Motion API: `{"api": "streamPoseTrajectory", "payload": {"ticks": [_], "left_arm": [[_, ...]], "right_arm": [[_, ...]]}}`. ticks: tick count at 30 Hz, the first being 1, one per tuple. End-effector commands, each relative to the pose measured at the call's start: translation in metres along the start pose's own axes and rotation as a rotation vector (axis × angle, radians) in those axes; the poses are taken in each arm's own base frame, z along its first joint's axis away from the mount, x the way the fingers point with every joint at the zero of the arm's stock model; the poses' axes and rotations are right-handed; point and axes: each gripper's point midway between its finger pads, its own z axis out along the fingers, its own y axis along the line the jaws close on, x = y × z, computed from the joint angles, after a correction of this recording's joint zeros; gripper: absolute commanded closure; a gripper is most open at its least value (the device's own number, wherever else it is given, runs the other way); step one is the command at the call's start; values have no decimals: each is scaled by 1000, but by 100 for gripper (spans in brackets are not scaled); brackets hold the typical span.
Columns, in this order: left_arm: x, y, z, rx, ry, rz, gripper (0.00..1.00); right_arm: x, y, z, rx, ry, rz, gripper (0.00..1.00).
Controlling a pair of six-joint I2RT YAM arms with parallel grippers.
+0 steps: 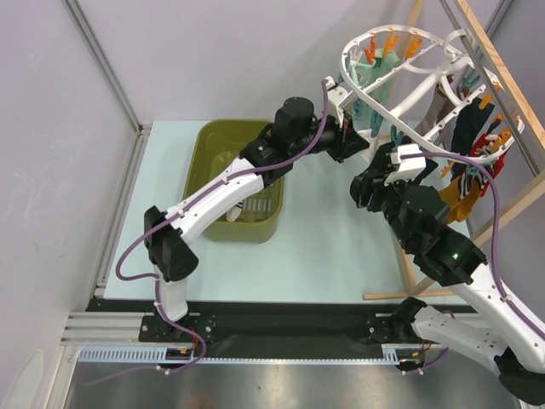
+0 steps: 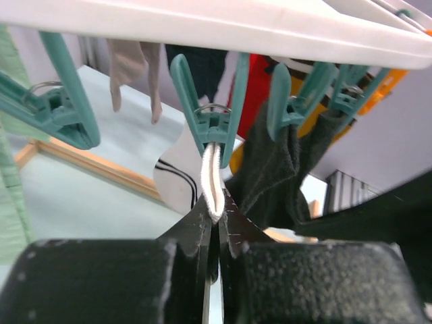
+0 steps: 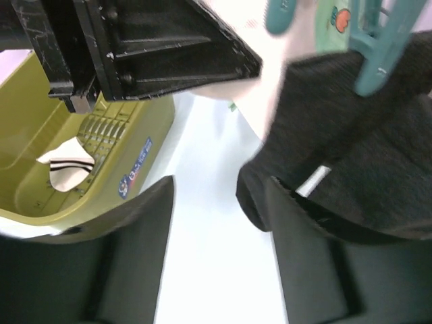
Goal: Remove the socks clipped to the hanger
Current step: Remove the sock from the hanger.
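The white oval hanger (image 1: 358,39) hangs at the upper right with socks clipped under its teal and orange pegs: a mint one (image 1: 385,72), black ones (image 1: 471,128) and a mustard one (image 1: 464,201). My left gripper (image 1: 350,141) reaches up under the ring's left side. In the left wrist view it (image 2: 216,212) is shut on the lower edge of a white sock (image 2: 212,179) held in a teal peg (image 2: 210,125). A black sock (image 2: 277,169) and a red sock (image 2: 260,88) hang behind. My right gripper (image 3: 219,182) is open, and a black sock (image 3: 337,148) touches its right finger.
An olive-green tub (image 1: 209,162) stands on the table under the left arm, with a striped sock (image 3: 67,169) inside it. A light wooden rack (image 1: 502,77) carries the hanger at the right. The left gripper's black body (image 3: 135,40) hangs close above my right gripper.
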Motion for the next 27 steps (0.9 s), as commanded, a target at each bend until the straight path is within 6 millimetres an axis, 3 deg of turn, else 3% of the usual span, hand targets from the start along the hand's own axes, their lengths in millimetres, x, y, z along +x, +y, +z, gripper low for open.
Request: {"api": "streamPoseTrajectory", "payload": {"ticks": [1,2,8,20,27], "left_arm": [[-36,-33,-16,89,-49,7,95],[-35,-36,-18,95,-38,-10,95],[-35,-51,-23,161,28,-66,95],[-46,-57,-31,189,40,-112,92],[-46,-53,-31,182,41,-114,93]], "right_arm": [[-23,9,-1,-57,-62,-27,36],[-19,8,0,-54,-64,-38,31],[-27,0,1,-32,-109,-76,25],[-22,-9,20,33,-139,-154,28],[-19,2,27,-31,-139,-178,29]]}}
